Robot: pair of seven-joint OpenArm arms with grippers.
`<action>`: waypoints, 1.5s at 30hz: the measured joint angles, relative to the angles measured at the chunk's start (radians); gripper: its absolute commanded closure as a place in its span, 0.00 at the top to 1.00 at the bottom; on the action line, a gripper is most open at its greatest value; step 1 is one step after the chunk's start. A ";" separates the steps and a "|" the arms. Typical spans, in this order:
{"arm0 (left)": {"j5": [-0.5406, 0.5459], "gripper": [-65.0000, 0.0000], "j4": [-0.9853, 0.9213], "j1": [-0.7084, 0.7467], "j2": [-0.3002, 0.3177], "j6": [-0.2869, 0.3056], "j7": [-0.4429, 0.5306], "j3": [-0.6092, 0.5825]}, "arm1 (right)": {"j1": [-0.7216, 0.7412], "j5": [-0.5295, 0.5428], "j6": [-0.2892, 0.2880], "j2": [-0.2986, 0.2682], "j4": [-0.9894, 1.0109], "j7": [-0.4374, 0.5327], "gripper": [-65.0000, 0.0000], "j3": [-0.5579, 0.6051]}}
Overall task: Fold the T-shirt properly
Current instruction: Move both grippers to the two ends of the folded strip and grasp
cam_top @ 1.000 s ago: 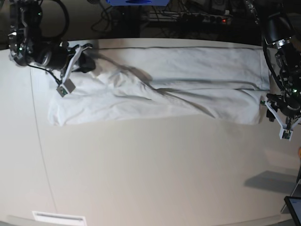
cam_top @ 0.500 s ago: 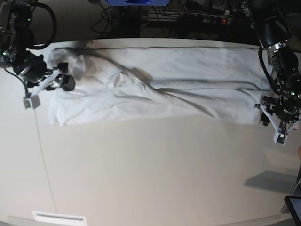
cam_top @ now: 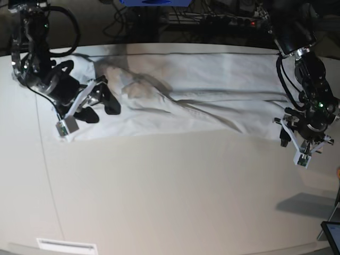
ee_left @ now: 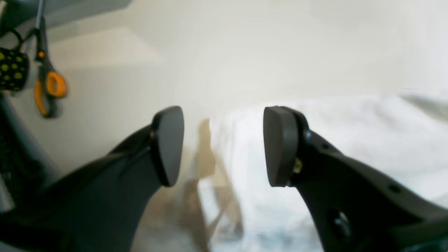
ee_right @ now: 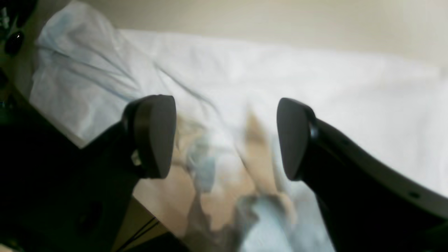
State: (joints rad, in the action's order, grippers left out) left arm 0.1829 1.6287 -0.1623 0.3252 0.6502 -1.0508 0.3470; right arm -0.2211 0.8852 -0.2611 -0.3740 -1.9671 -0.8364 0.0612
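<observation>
The white T-shirt (cam_top: 212, 90) lies stretched in a long wrinkled band across the far part of the table, with a creased bunch near its left end. At that left end my right gripper (cam_top: 103, 103) hovers over the cloth. In the right wrist view the right gripper (ee_right: 224, 138) is open, with only T-shirt fabric (ee_right: 315, 87) beneath it. My left gripper (cam_top: 289, 130) stands at the shirt's right edge. In the left wrist view the left gripper (ee_left: 224, 147) is open and holds nothing, straddling the T-shirt's edge (ee_left: 350, 140) and the bare tabletop (ee_left: 122, 91).
Orange-handled scissors (ee_left: 47, 87) hang at the left of the left wrist view, beside a black, yellow-dotted thing (ee_left: 12, 70). Cables and a power strip (cam_top: 234, 21) run behind the table. A dark tablet corner (cam_top: 332, 236) shows at bottom right. Off-white tabletop (cam_top: 175, 191) stretches toward the front.
My right gripper opened, letting go of the shirt's far left corner, swung out left, then came back over the left end. The left arm edged toward the shirt's right edge.
</observation>
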 measured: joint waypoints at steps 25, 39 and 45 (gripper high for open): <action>-0.003 0.55 -0.420 -0.199 0.035 0.041 -0.108 0.207 | 0.001 -0.001 0.106 0.008 0.000 0.000 0.66 0.085; -0.001 0.55 -0.451 -0.229 -0.009 0.043 -0.106 0.207 | -0.001 0.000 0.105 0.008 0.000 0.001 0.66 0.137; -0.004 0.55 -0.617 -0.266 -0.007 0.043 -0.044 0.207 | 0.002 0.000 0.106 0.007 0.000 0.001 0.66 0.161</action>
State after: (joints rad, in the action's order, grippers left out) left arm 0.1791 1.0119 -0.4282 0.3183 0.6933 -1.0946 0.5541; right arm -0.2195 0.8848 -0.1555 -0.3672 -1.9667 -0.8356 0.2226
